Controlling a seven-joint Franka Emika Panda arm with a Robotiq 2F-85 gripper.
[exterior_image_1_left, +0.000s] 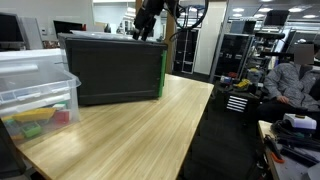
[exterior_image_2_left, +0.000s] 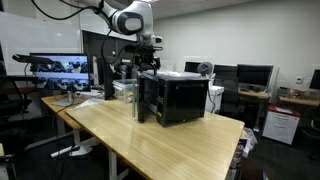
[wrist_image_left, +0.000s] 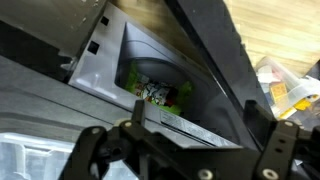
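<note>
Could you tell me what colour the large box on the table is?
The box is black, best seen in an exterior view.

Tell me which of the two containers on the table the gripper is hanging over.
The black box with the green edge, not the clear plastic bin beside it. The open gripper hangs directly above the black box's top, well away from the clear one.

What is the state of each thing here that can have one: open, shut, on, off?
black box: upright on the table, open at the front; green items inside.
pincer: open, holding nothing, above the black box.
clear bin: holds coloured items.
monitor: switched on.
</note>
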